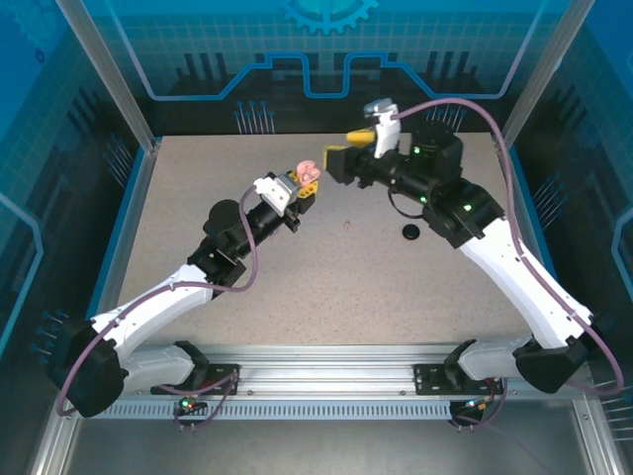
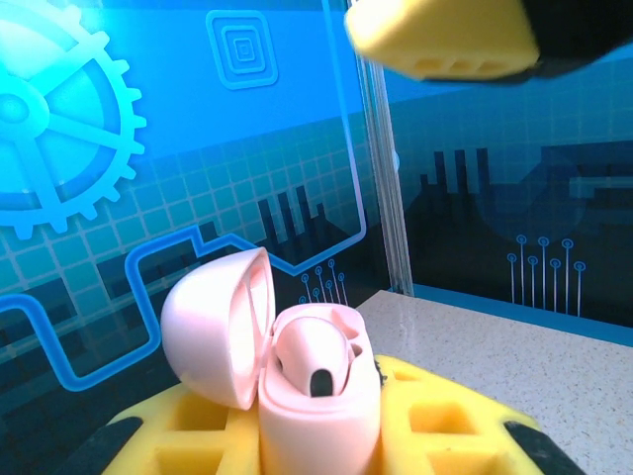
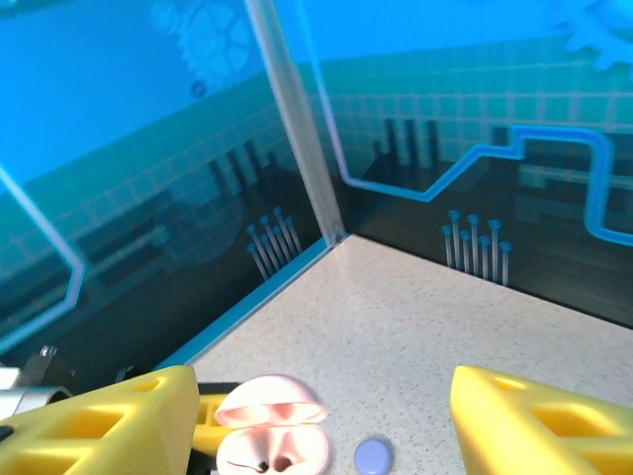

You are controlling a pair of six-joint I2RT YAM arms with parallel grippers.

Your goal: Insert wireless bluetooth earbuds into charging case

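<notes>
Two pincers meet in mid-air: the left gripper (image 1: 300, 188) clamped tight on the open pink charging case (image 2: 316, 421), a pale pink earbud (image 2: 315, 346) seated inside, the right gripper (image 3: 324, 396) close by, jaws spread wide and empty.

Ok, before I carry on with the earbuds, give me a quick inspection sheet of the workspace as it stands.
Surface: speckled beige tabletop, flat and dry-looking.
Job's things: pink charging case, lid open, held up off the table; a pale pink earbud sits inside it.
Clutter: small black round item on the table beside the right arm; small purple round item on the table near the case.
Grippers: left gripper shut on the pink charging case; right gripper open, facing the case at close range.
Cables: purple cable looped along each arm.
Surroundings: blue printed panels between metal posts on three sides.
</notes>
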